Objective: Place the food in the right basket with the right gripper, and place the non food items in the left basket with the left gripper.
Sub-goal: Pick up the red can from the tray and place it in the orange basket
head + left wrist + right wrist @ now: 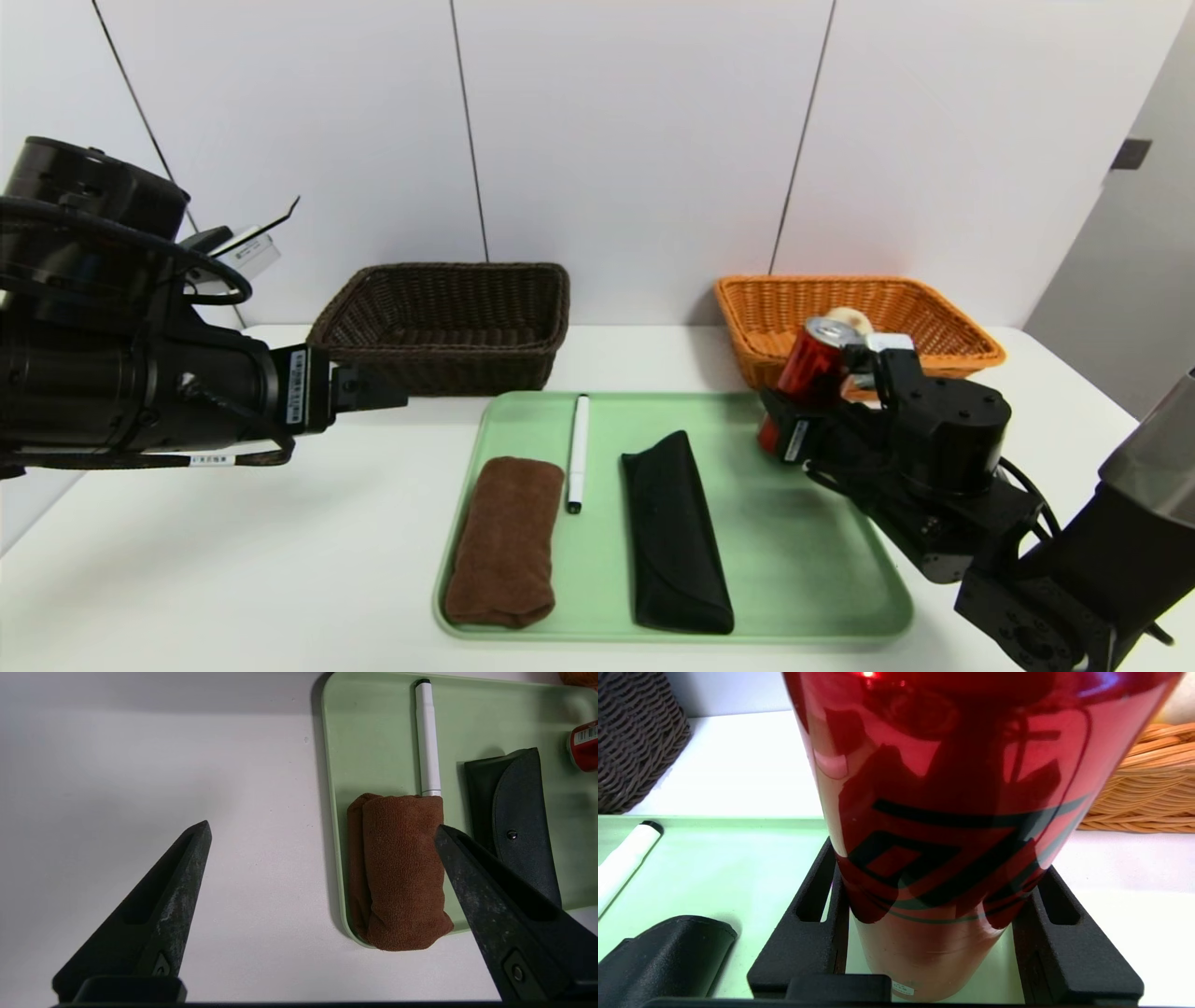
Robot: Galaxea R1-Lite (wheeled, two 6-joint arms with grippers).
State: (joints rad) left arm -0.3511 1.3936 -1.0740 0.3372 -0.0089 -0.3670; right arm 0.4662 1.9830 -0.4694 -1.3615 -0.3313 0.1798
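The right gripper [810, 411] is clamped on the red drink can [814, 371], its 2 fingers [810, 933] pressed against the can's sides near its base, at the right edge of the green tray [822, 560]. The can leans slightly, just in front of the orange-tan right basket [962, 336], where the pale bun [854, 320] already lies. On the tray the rolled brown towel [504, 541], the white marker pen [578, 448] and the black soft case [674, 532] lie side by side. The left gripper [322, 833] hovers with its fingers spread wide, left of the tray, near the dark brown left basket [448, 322]
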